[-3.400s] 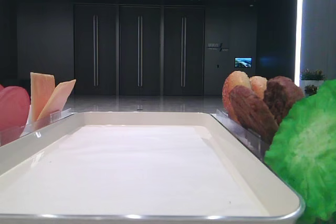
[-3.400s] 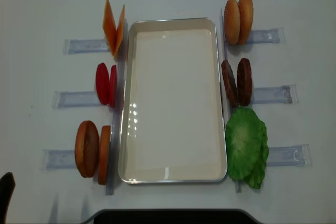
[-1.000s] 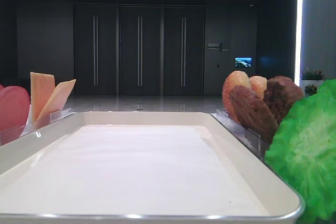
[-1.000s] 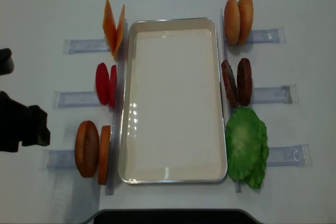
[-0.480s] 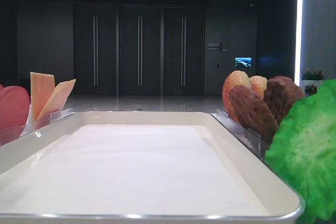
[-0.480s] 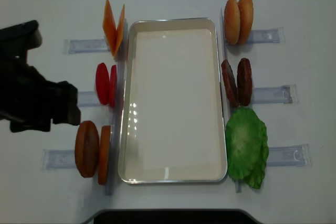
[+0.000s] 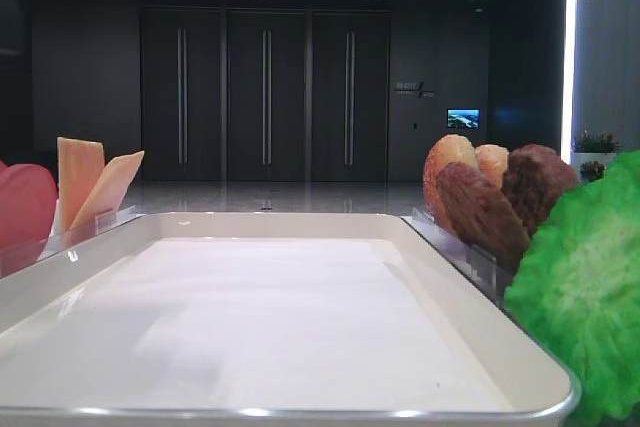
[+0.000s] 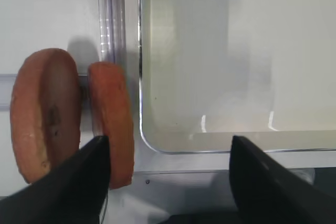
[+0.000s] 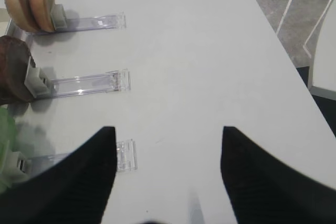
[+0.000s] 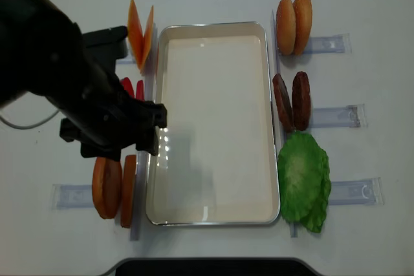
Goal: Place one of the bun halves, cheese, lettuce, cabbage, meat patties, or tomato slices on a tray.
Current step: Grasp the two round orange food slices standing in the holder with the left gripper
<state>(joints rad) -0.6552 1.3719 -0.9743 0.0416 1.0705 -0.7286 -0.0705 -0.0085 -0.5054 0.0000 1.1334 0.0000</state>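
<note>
The empty cream tray [image 10: 213, 222] lies mid-table, also seen as tray [image 7: 300, 219] and tray [image 8: 210, 144]. My left arm [image 10: 71, 88] hangs over its left edge, partly covering the tomato slices [image 10: 131, 86]. The left gripper [image 8: 168, 139] is open above the tray's near-left corner, beside two upright bun halves [image 8: 110, 119]. Cheese [image 10: 140, 30] stands at the back left. More bun halves [image 10: 294, 24], meat patties [image 10: 291, 101] and lettuce [image 10: 303, 176] line the right side; no separate cabbage shows. My right gripper [image 9: 167, 129] is open over bare table.
Clear plastic holder strips [image 10: 330, 117] run outward from each food pair on both sides, also seen as strips [image 9: 86, 83]. The table's right edge [image 9: 294, 66] drops to the floor. A dark edge [image 10: 207, 267] borders the table's front.
My left arm came in from the left edge and swung right and back, now over the tomato slices and the tray's left rim. Its jaws stayed open. No food moved.
</note>
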